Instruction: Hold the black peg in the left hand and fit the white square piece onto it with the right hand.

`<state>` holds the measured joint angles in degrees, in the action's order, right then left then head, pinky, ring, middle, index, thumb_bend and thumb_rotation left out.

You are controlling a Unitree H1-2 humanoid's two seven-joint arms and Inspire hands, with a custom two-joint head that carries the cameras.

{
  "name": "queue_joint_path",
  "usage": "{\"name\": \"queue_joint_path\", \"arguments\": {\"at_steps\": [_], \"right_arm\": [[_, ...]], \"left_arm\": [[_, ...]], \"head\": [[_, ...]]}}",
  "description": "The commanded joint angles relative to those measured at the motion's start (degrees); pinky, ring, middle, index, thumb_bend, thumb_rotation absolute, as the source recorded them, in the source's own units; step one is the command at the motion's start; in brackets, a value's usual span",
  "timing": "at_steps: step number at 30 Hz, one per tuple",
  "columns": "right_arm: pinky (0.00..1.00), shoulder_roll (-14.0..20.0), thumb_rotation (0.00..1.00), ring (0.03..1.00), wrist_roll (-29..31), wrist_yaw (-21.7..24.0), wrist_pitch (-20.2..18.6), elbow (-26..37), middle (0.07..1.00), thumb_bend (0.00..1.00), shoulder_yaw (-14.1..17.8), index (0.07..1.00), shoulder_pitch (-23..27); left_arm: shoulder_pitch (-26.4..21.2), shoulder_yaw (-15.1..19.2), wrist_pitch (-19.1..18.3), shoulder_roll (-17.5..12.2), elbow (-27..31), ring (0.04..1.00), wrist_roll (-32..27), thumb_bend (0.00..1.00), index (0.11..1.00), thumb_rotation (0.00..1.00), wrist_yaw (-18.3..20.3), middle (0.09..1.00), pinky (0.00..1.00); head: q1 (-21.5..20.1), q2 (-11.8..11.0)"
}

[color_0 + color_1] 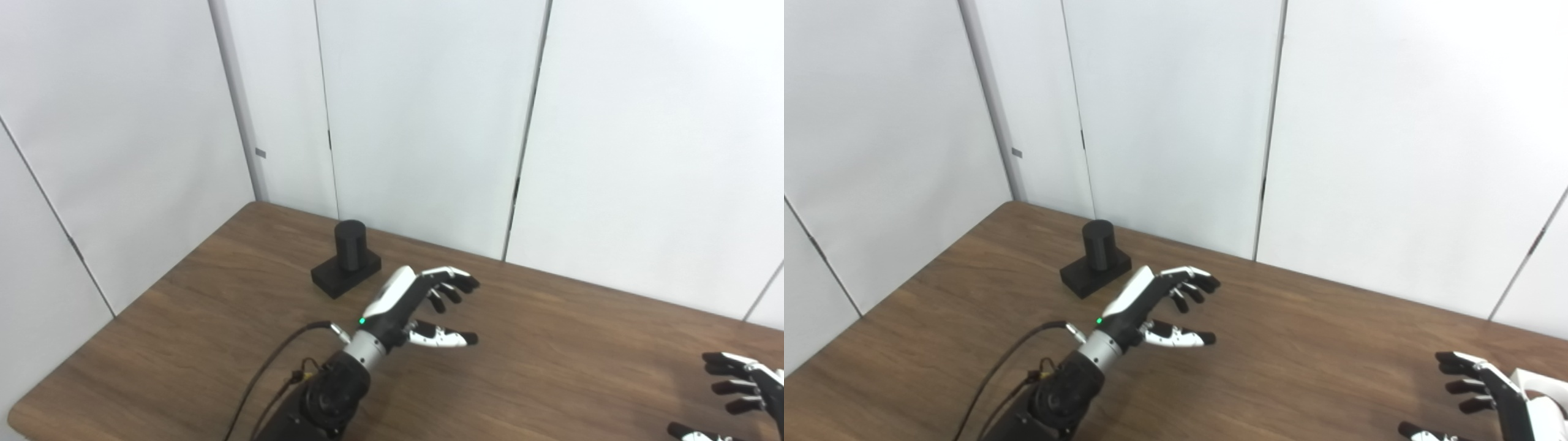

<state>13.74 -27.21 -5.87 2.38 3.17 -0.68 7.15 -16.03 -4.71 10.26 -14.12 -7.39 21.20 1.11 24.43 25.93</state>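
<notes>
Black peg [350, 246] found upright on its square black base, near the far left corner of the wooden table [551, 367], untouched and free on all sides. Left hand [416, 306] raised over the table just to the right of the peg and nearer the camera, not in contact with it; fingers [450, 285] spread apart and gently curled, thumb [444, 335] held away below them, nothing in the grasp. Pose judged a readied reach: opening wide enough to go round the cylinder, palm facing rightward away from the peg, so a turn or a sideways shift probably needed before closing. Right hand [1482, 392] seen only in part at the lower right corner, low over the table, dark fingertips splayed and apart, holding nothing visible. Part of a white object [1540, 386] visible just behind that hand at the picture's edge in the right eye view only; possibly the white square piece, but too cropped to confirm, and contact with the hand not determinable. Placement judged sensible: peg set toward the left arm's side, white object toward the right arm's side, each within reach of its own hand. Task judged at its start: peg not yet gripped, fitting not begun. Risk noted: tall peg likely to tip if nudged from one side.
</notes>
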Motion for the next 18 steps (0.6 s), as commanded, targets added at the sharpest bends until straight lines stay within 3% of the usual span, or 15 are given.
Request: {"name": "queue_joint_path", "arguments": {"at_steps": [1, 9, 14, 18], "right_arm": [[0.5, 0.7, 0.0, 0.607, 0.2, -0.3, 0.1, 2.1, 0.685, 0.75, 0.7, 0.687, 2.1], [0.5, 0.7, 0.0, 0.606, 0.4, 0.2, -0.7, 3.4, 0.684, 0.75, 1.0, 0.686, 2.0], [0.5, 0.7, 0.0, 0.608, 0.3, 0.8, -1.6, 4.4, 0.684, 0.75, 1.2, 0.686, 1.8], [0.5, 0.6, 0.0, 0.613, 0.3, 1.2, -2.4, 4.8, 0.686, 0.74, 1.2, 0.69, 1.7]], "left_arm": [[-1.8, 1.1, -0.3, -1.3, 3.2, 0.674, 0.4, 0.81, 0.71, 0.1, -0.8, 0.72, 0.54], [-1.8, 4.4, -2.9, -2.9, 5.7, 0.758, 6.0, 0.82, 0.741, 0.17, -5.3, 0.768, 0.65], [-2.7, 5.9, -5.4, -4.2, 7.2, 0.788, 7.3, 0.8, 0.759, 0.2, -5.5, 0.797, 0.7], [-3.4, 6.7, -8.0, -5.3, 8.3, 0.788, 8.8, 0.8, 0.762, 0.23, -5.5, 0.809, 0.69]], "head": [[0.0, 0.1], [0.3, 0.4], [0.2, 0.7], [0.5, 0.6]]}}
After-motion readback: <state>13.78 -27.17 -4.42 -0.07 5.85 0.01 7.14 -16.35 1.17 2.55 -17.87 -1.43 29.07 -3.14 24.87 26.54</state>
